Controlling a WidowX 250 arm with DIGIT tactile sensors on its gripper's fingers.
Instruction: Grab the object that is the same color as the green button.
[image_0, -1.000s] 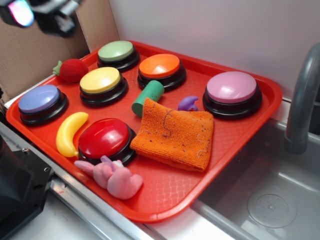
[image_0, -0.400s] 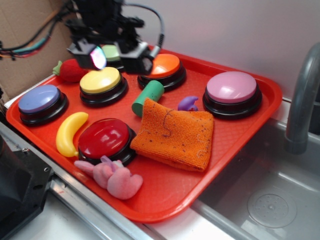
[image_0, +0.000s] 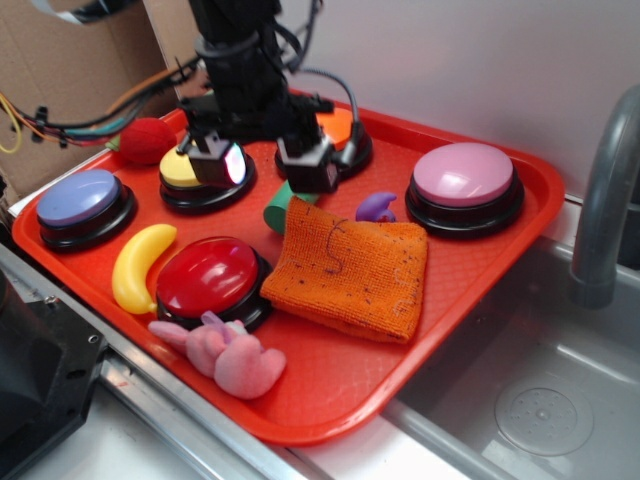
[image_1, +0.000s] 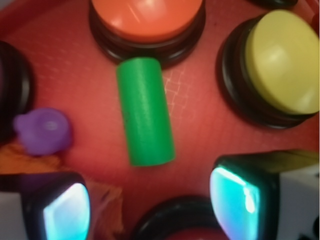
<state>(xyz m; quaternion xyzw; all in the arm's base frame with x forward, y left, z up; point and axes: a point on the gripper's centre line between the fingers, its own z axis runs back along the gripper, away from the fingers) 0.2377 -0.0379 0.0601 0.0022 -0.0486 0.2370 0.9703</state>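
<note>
Red tray (image_0: 470, 270) carries the matte dark-green cylinder (image_1: 145, 118), lying flat just below the orange button (image_1: 147, 17). Gripper (image_1: 150, 205) wide open, empty, above it.

A red tray (image_0: 480, 290) carries purple (image_0: 78, 198), yellow (image_0: 178, 170), orange (image_0: 335, 125), pink (image_0: 464, 176) and red (image_0: 207, 277) buttons, a green cylinder (image_1: 145, 118), an orange cloth (image_0: 350, 265), a banana (image_0: 137, 264), a strawberry (image_0: 146, 140), a pink plush (image_0: 228, 355) and a small purple toy (image_0: 377, 207).
</note>
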